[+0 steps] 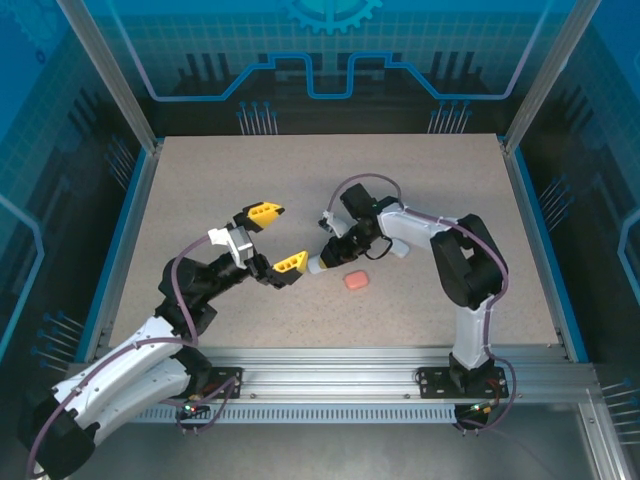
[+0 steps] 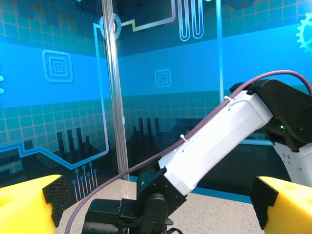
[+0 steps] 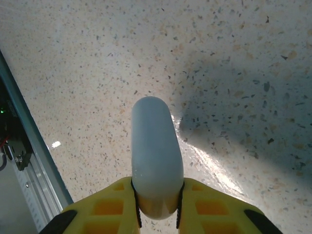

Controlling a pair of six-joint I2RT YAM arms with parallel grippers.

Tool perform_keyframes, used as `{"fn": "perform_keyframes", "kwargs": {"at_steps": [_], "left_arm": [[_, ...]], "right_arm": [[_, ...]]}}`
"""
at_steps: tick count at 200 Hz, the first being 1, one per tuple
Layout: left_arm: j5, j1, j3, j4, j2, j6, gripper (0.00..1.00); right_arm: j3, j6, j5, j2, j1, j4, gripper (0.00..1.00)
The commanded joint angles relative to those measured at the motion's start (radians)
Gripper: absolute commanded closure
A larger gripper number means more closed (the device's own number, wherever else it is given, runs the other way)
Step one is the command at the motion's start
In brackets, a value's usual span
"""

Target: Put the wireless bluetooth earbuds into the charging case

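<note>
tabletop (image 1: pixel 400 180), beige and speckled, amid blue walls (image 1: pixel 330 50)

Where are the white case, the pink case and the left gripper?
white case (image 3: pixel 156 146): right wrist view, middle of its body
pink case (image 1: pixel 355 281): top external view, its upper face
left gripper (image 1: pixel 292 235): top external view, midway between open fingertips

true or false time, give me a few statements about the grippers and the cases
1. The right gripper is shut on a white case. True.
2. The left gripper is shut. False: its jaws stand wide open with nothing between them.
3. A pink case lies on the table. True.
4. The pink case sits between the left gripper's fingers. False: it lies apart from them, nearer the right gripper.
</note>
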Motion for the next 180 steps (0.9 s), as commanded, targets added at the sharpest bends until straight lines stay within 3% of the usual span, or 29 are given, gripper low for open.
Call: {"fn": "perform_keyframes", "kwargs": {"at_steps": [1,41,97,135,180], "left_arm": [[-0.017,-0.005,-0.011,0.009,-0.002,0.023,0.01],[-0.018,-0.005,-0.013,0.005,0.007,0.021,0.01],[-0.098,-0.006,-0.024,-0.067,0.035,0.006,0.01],[-0.253,-0.006,-0.032,-0.133,0.042,-0.019,0.01],[-0.558,0.013,-0.025,-0.306,0.062,-0.043,0.01]], "right_arm": [[0.030,0.018,-0.004,0.046,-0.009,-0.051,0.80],[0.036,0.027,0.017,0.079,-0.011,-0.060,0.79],[0.001,0.057,0.092,0.023,-0.038,-0.032,0.57],[-0.020,0.058,0.219,-0.078,-0.055,-0.048,0.50],[-0.096,0.048,0.438,-0.316,-0.081,-0.053,0.44]]}}
